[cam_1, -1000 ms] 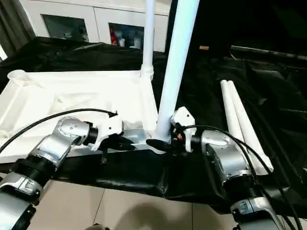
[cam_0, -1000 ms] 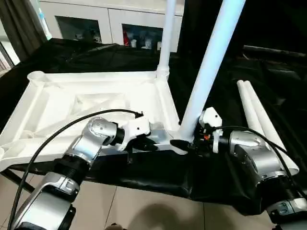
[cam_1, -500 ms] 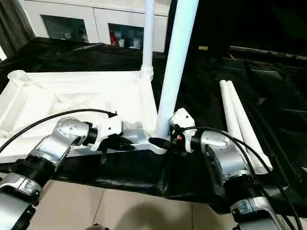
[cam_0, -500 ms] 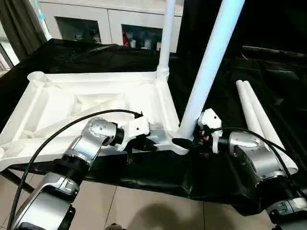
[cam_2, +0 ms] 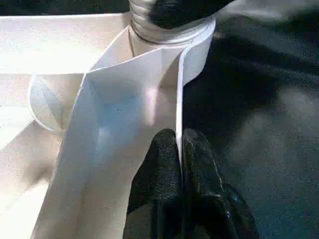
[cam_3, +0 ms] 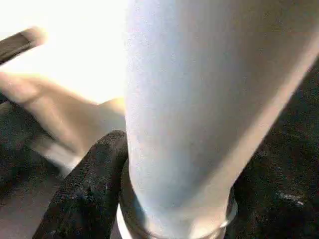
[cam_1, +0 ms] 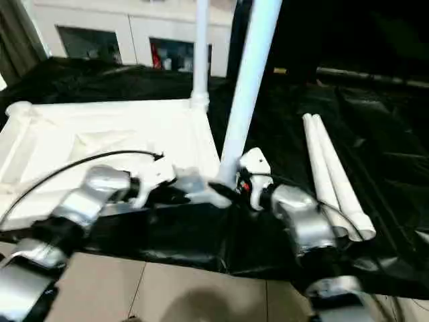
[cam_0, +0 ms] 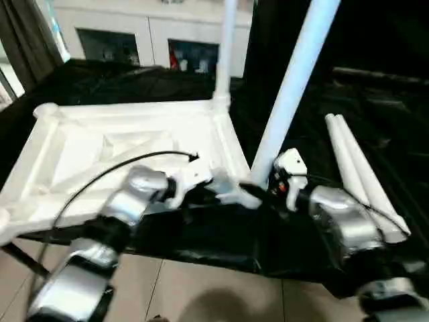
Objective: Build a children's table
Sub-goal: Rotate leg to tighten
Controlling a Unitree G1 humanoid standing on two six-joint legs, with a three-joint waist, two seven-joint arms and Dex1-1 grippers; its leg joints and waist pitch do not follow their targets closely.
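The white tabletop (cam_0: pixel 134 144) lies underside up on a black cloth. One white leg (cam_0: pixel 224 47) stands upright in its far right corner socket. A second leg (cam_0: pixel 288 100) leans up from the near right corner socket (cam_2: pixel 169 35). My right gripper (cam_0: pixel 253 191) is closed around this leg's base, and one black finger (cam_3: pixel 89 189) presses against the tube (cam_3: pixel 199 99). My left gripper (cam_2: pixel 180 149) is shut on the thin near rim (cam_2: pixel 179 89) of the tabletop, just beside that socket. Two more legs (cam_0: pixel 358 171) lie side by side on the cloth to the right.
A white cabinet (cam_0: pixel 154 33) with glass doors stands behind the work. The black cloth (cam_0: pixel 375 100) covers the support and hangs over its front edge (cam_0: pixel 221 245), with tiled floor (cam_0: pixel 201 288) below. A dark curtain (cam_0: pixel 20 47) hangs at the far left.
My right gripper's fingers have closed in around the base of the leaning leg. The left gripper has kept its hold on the rim. The head views have shifted a little.
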